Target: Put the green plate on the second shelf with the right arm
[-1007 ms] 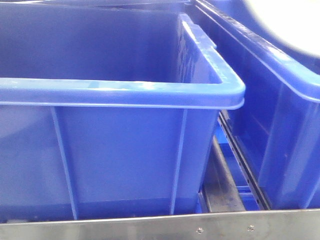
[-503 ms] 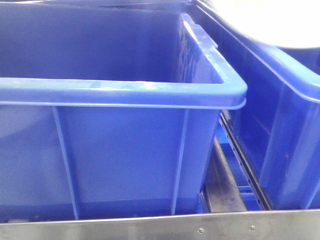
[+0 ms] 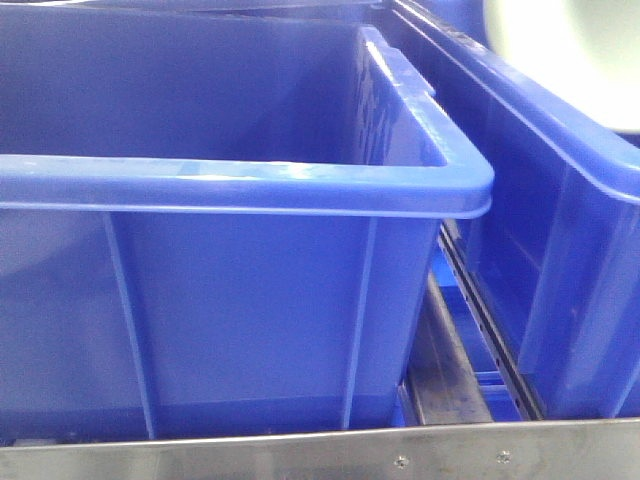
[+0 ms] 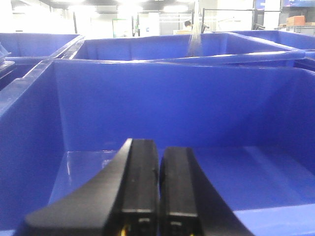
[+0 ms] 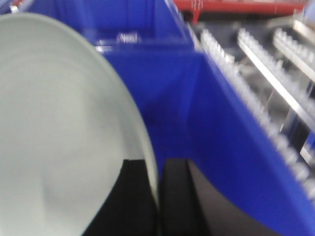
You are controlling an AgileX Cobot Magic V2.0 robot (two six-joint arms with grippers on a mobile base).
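My right gripper (image 5: 158, 169) is shut on the rim of the green plate (image 5: 54, 132), which fills the left half of the right wrist view and stands on edge above a blue bin (image 5: 216, 123). In the front view the green plate (image 3: 570, 50) shows as a pale blur at the top right, above the right bin (image 3: 560, 260). My left gripper (image 4: 158, 157) is shut and empty, hovering in front of a blue bin (image 4: 172, 108). A steel shelf lip with small screws (image 3: 300, 455) runs along the bottom of the front view; slotted steel rails (image 5: 275, 64) lie right of the bin.
A large blue bin (image 3: 220, 300) fills the left and middle of the front view, with a narrow gap and a steel rail (image 3: 450, 380) between it and the right bin. More blue bins (image 4: 177, 46) stand behind in the left wrist view.
The pale plate at the top right of the front view has shifted down. The bins have not moved.
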